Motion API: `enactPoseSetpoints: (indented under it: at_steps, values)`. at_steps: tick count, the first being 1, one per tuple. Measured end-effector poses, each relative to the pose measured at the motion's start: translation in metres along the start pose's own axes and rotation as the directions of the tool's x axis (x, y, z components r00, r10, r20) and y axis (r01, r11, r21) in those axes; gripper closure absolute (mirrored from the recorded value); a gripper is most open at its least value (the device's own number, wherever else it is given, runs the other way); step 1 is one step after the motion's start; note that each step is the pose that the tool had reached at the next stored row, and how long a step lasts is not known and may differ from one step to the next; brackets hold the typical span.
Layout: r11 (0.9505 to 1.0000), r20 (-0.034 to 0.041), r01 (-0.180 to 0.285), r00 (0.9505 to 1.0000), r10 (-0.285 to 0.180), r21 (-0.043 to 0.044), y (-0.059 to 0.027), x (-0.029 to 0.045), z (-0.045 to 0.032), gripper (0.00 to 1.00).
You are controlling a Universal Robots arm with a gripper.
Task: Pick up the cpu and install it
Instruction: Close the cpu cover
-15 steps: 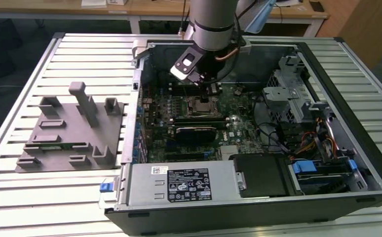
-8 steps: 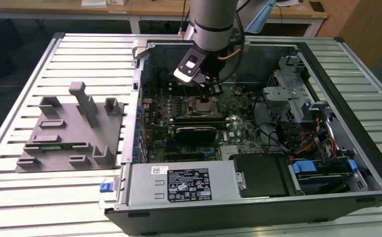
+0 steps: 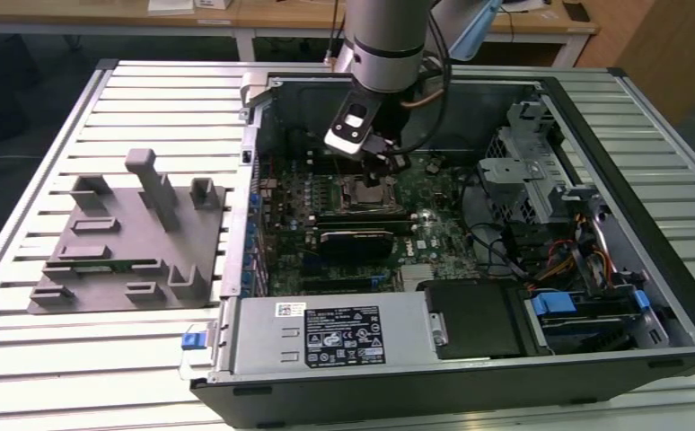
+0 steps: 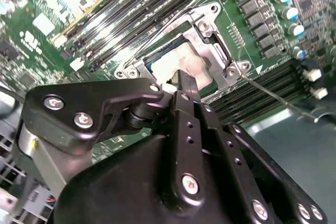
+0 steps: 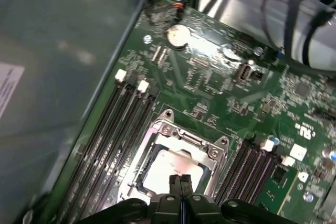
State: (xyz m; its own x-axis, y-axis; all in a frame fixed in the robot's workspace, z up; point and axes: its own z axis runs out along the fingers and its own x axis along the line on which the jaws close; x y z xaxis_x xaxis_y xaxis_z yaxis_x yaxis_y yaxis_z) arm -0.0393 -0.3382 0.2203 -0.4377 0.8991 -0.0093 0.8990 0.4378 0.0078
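The jaws are closed together, empty, their tips just above the cpu (image 5: 160, 170) lying in the socket (image 5: 181, 134) beneath.

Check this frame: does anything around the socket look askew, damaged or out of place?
Nothing stands out. The cpu lies flat inside the socket frame, edges parallel to it, with the gripper directly over it, jaws closed together. No loose parts or damage show on the motherboard.

The cpu (image 5: 167, 167), a flat square chip with a pale silver top, lies level inside the metal socket frame (image 5: 167, 127). In the exterior view it sits toward ten o'clock of the computer case (image 3: 444, 395) middle.
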Motion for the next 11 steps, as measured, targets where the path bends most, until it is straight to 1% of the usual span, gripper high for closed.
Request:
enactPoseSetpoints:
  at_steps: [3,6,9,11]
  values:
    - [0.9985,-0.0004,0.055,0.9985,-0.055,-0.0005,0.0,0.0,0.0,0.89]
    - [0.9941,-0.0008,0.109,0.9941,-0.109,-0.0011,0.0,0.0,0.0001,0.89]
    - [0.9865,-0.0011,0.164,0.9865,-0.164,-0.0016,0.0,0.0,0.0003,0.89]
    - [0.98,-0.0014,0.199,0.98,-0.199,-0.0019,0.0,0.0,0.0004,0.89]
